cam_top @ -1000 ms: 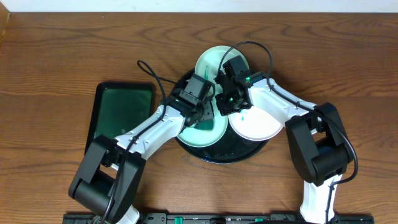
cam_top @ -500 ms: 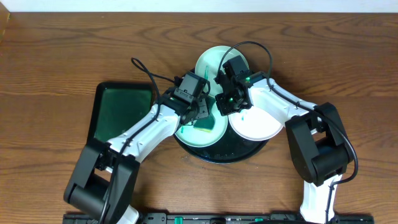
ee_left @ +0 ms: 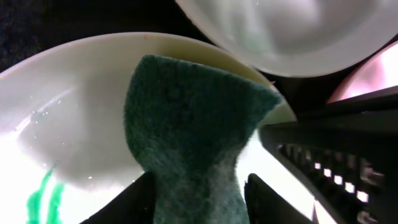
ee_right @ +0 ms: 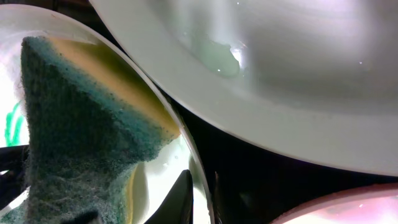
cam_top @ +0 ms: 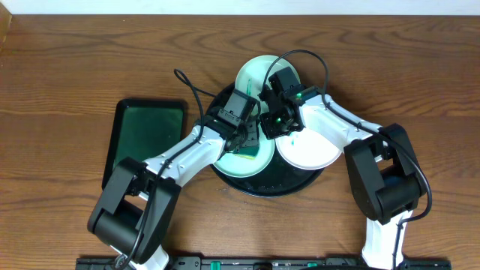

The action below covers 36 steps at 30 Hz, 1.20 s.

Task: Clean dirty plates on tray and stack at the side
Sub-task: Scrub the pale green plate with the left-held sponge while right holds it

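Holds the left hand (cam_top: pixel 243 141) almost where it was half a second ago, still over the near pale round plate with the teal-green smear (cam_top: pixel 255 166). Keeps the right arm (cam_top: pixel 337 124) and all three plates in the same places as before

Shows a brown wooden worktop (cam_top: pixel 75 67) with a strip of pale wall (cam_top: pixel 225 6) along the far edge. Bears the large round glossy black tray (cam_top: pixel 300 182) near the middle, with a smaller rectangular dark green tray (cam_top: pixel 146 139) just beside, to the left. Carries on the black tray the smeared plate at the left, a white round plate (cam_top: pixel 311 150) at the right and a pale mint round plate (cam_top: pixel 251 73) at the far side, all close together

Reaches both arms inward from the near edge, elbows out, the left arm (cam_top: pixel 180 154) low across the tray's left side, hands side by side over the middle of the black tray. Clenches the left hand on a dark green and yellow scouring sponge (ee_left: pixel 186 137), its tip against the smeared plate. Pinches the rim of that same plate in the right hand (ee_right: pixel 202 202), fingers (ee_right: pixel 179 199) close on either side
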{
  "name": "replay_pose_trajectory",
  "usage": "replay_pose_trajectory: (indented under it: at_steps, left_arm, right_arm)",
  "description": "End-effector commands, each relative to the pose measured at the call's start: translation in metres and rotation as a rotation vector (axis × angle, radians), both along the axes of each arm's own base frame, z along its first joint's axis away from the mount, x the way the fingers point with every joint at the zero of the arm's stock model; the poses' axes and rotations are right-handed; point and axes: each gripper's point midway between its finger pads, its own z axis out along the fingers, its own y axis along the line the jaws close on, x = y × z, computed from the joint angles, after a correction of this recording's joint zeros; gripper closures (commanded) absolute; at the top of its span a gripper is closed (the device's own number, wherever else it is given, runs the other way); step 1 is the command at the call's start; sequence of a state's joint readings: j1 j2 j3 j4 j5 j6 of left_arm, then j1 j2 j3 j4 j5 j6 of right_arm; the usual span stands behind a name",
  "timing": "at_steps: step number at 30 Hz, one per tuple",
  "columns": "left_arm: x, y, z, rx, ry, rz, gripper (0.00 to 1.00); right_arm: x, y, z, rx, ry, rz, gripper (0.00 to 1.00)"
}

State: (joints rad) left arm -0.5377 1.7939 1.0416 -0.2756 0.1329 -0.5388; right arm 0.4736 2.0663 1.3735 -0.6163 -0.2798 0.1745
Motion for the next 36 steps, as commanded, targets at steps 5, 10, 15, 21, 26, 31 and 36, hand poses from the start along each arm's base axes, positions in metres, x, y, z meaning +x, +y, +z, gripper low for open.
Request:
replay_pose_trajectory:
  at_steps: [5,10,15,21,26,31,36]
  left_arm:
    - [-0.001,-0.002,-0.006,0.016,0.006,-0.050,0.75]
    - [-0.012,0.018,-0.015,0.114,0.050,-0.026,0.93]
    - [-0.009,0.051,-0.018,0.257,0.036,0.120,0.93]
    - [0.003,0.095,-0.002,0.448,-0.059,0.225,0.93]
    - [0.010,0.107,0.022,0.441,-0.111,0.274,0.93]
    - [0.014,0.109,0.034,0.404,-0.133,0.294,0.92]
    - [0.005,0.056,0.022,0.139,-0.027,0.175,0.93]
  right_arm:
    - [0.000,0.002,-0.003,-0.008,0.004,0.001,0.89]
    - [0.000,0.001,-0.003,-0.008,0.004,0.000,0.94]
    - [0.000,0.001,-0.003,-0.009,0.005,0.000,0.99]
    - [-0.001,-0.002,-0.004,-0.029,0.008,-0.005,0.99]
    - [0.000,-0.002,-0.004,-0.028,0.005,-0.009,0.99]
    - [0.001,-0.002,-0.004,-0.025,0.005,-0.016,0.99]
    - [0.002,-0.001,-0.004,-0.022,0.003,-0.020,0.99]
